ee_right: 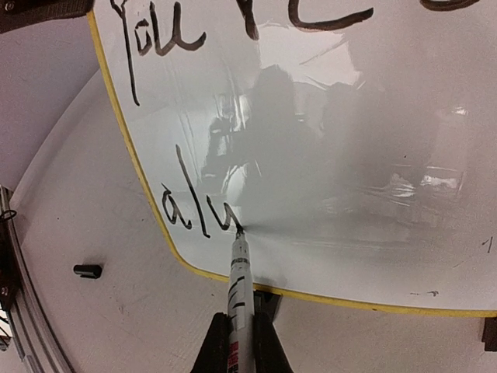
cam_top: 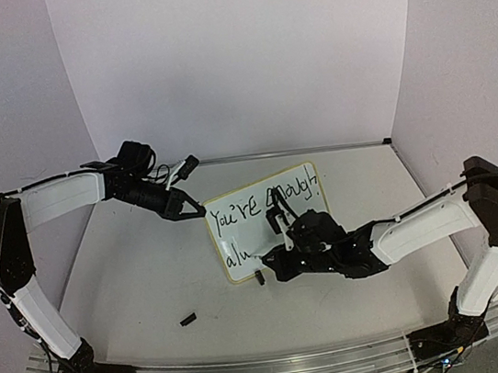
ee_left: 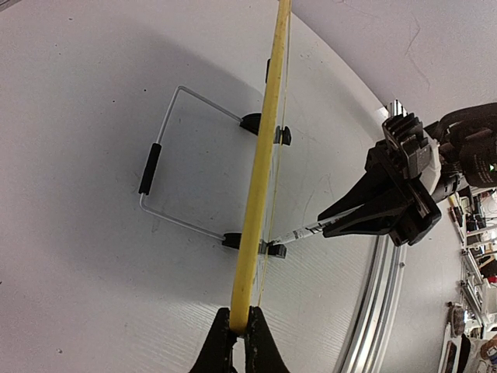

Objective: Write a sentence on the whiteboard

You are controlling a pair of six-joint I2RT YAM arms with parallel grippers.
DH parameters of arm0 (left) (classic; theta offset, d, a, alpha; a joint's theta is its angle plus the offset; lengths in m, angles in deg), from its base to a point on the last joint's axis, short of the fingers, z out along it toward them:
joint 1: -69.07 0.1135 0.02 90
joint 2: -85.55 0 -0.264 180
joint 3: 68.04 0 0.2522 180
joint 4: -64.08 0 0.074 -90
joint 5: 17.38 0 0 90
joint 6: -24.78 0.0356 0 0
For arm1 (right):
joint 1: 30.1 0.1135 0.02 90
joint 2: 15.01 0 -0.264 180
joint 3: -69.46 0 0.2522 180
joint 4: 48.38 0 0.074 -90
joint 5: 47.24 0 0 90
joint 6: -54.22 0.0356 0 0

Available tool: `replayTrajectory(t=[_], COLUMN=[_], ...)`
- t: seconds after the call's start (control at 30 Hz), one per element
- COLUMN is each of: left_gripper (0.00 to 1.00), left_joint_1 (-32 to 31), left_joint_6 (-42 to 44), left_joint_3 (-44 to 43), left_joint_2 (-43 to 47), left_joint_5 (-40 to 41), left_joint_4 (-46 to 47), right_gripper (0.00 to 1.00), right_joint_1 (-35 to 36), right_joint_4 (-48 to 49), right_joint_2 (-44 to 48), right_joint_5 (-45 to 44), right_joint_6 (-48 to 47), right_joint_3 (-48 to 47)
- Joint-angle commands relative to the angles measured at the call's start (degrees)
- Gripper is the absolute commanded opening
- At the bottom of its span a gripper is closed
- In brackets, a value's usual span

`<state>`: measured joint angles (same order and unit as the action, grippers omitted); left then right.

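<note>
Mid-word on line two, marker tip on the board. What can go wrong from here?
1. The left end effector pinches the whiteboard only by its yellow rim; marker pressure may twist it or rock it on its wire stand.
2. "alu" sits low, near the bottom rim; any descender might run off.
3. The wrist behind the right end effector overlaps the first line in the top view; it could smear fresh ink.
</note>
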<state>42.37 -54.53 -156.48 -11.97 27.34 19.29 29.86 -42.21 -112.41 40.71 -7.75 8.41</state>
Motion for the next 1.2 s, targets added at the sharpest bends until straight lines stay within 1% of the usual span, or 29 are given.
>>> replayTrajectory(t=[0.0, 0.4, 0.6, 0.73, 1.0, 1.17], left_gripper=[0.00, 0.00, 0.00, 0.00, 0.00, 0.00], left_joint_1=[-1.0, -0.9, -1.0, -0.9, -0.9, -1.0], left_joint_6=[3.5, 3.6, 3.6, 3.6, 3.5, 3.5], left_joint_3=[-0.7, -0.8, -0.8, -0.8, -0.8, -0.8], left_joint_2=[0.9, 0.7, 0.6, 0.7, 0.7, 0.7], left_joint_5=[3.3, 3.2, 3.2, 3.2, 3.1, 3.1], left_joint_4=[-2.1, -2.0, -2.0, -2.0, -2.0, -2.0], right_gripper=[0.00, 0.00, 0.00, 0.00, 0.00, 0.00], right_joint_1=[-0.4, -0.5, -0.4, -0.4, -0.4, -0.5], right_joint_4=[-1.0, -1.0, -1.0, -0.9, 1.6, 2.1], right_joint_2=[0.7, 2.5, 2.9, 3.8, 8.3, 6.6], right_joint_5=[-3.7, -7.4, -7.1, -6.5, -3.6, -1.6], right_joint_6=[0.9, -1.5, -2.1, -1.8, -0.6, -0.1], right_joint_3=[0.8, -2.6, -3.5, -2.3, 2.9, 3.1])
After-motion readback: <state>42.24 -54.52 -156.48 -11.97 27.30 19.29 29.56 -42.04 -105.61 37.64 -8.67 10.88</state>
